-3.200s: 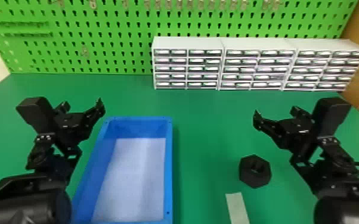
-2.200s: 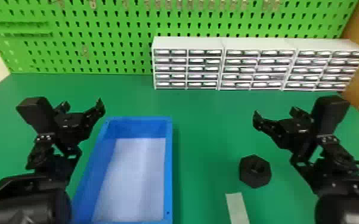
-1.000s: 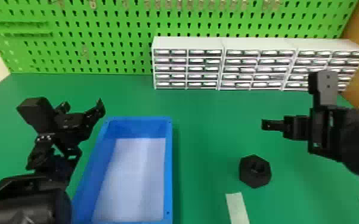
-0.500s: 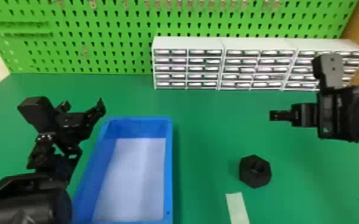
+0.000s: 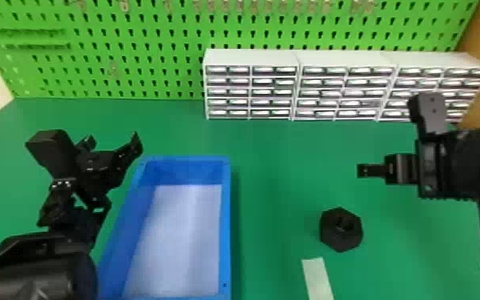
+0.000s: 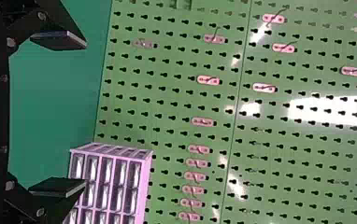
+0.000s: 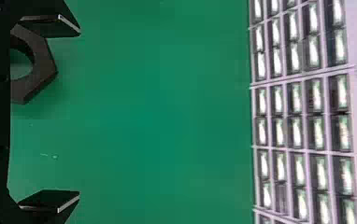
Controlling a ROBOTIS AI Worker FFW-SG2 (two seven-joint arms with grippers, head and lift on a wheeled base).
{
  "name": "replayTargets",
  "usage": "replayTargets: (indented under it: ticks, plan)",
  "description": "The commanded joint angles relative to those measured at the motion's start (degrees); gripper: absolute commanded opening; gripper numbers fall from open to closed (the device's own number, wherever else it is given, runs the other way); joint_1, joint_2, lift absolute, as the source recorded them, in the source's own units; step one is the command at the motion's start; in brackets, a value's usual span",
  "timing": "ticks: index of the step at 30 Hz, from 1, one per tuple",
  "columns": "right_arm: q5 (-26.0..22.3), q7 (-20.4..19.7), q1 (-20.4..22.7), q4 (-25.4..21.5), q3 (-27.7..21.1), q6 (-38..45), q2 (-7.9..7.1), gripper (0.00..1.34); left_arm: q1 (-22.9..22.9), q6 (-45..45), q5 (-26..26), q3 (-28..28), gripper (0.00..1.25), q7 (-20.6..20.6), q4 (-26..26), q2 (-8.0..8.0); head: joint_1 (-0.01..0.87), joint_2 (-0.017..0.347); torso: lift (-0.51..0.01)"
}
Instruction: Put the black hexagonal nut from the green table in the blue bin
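While the green desk (image 5: 275,139) spreads out below, the green perforated pegboard (image 5: 139,60) takes up the 12 o'clock side, standing upright behind it. Against that, three white drawer cabinets (image 5: 251,58) sit side by side, between 1 and 2 o'clock from the blue bin (image 5: 225,223). And the bin itself, rectangular with a pale bottom, is on the desk at 7 o'clock in the head view.

Over at 11 o'clock from the bin's middle, here's the left end effector (image 5: 111,145), parked and open, its fingers well apart. Across the desk, the right end effector (image 5: 364,170) is open too: the right wrist view gives us two widely spread fingers, with the nut showing nearer one of them.

Now the black hexagonal nut (image 5: 333,237)! It's lying flat on the desk, hole up, at 3 o'clock from the bin and 7 o'clock from the right end effector's tips. Near it, at 7 o'clock, a pale flat strip (image 5: 318,279).
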Motion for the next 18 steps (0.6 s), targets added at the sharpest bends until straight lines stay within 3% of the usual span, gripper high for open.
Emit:
replayTargets:
  ticks: [1,18]
  plan:
    - [-0.45,-0.05,0.60,2.37,-0.21,0.34,0.37,1.26,-0.08,0.00,0.00,-0.13,1.02,0.00,0.12,0.00,0.686,0.051,-0.097]
    - [-1.41,-0.05,2.18,6.94,-0.39,0.34,0.73,1.26,-0.17,0.00,0.00,-0.22,1.02,0.00,0.29,0.00,0.686,0.051,-0.097]
